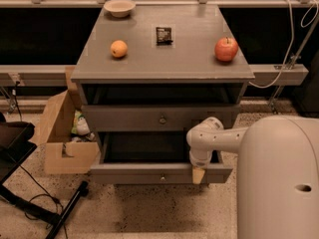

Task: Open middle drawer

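The grey cabinet (164, 66) has a closed, taller-fronted drawer (124, 118) with a round knob. Below it the middle drawer (129, 174) stands pulled out toward me, showing its dark interior (144, 147) and a small central knob (162, 178). My gripper (198, 174) hangs down from the white arm (219, 139) at the right part of this drawer's front panel, its pale tip over the top edge of the panel, to the right of the knob. The lowest drawer is hidden under the open one.
On the cabinet top lie an orange (118, 49), a dark packet (164, 35), a red apple (226, 49) and a bowl (119, 7). An open cardboard box (62, 133) stands on the floor to the left. A black stand leg and cables (47, 215) lie at the lower left.
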You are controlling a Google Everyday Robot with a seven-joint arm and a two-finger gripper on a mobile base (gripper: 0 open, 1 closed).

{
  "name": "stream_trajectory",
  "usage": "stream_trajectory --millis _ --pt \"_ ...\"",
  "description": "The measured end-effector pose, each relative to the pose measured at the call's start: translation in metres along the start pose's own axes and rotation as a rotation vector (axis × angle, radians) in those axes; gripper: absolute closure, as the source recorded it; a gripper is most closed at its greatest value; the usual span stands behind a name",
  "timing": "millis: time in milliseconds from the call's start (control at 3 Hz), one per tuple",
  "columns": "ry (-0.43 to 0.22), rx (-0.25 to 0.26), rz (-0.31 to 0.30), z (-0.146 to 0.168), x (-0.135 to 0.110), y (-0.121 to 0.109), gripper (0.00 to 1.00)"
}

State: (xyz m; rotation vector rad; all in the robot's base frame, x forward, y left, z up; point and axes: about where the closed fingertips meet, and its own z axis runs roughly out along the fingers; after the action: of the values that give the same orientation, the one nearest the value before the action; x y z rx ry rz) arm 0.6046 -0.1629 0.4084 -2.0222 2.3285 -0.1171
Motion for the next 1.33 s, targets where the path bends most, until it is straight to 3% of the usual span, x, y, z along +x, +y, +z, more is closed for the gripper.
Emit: stream_trajectory --millis 667,1000,1333 --pt "-0.032 -0.013 0.016 0.006 0.002 0.005 0.02" --pt "-0.055 -0.06 0.066 0.017 0.008 0.04 0.24" --pt "-0.057 -0.088 0.113 0.005 0.005 0.087 0.47"
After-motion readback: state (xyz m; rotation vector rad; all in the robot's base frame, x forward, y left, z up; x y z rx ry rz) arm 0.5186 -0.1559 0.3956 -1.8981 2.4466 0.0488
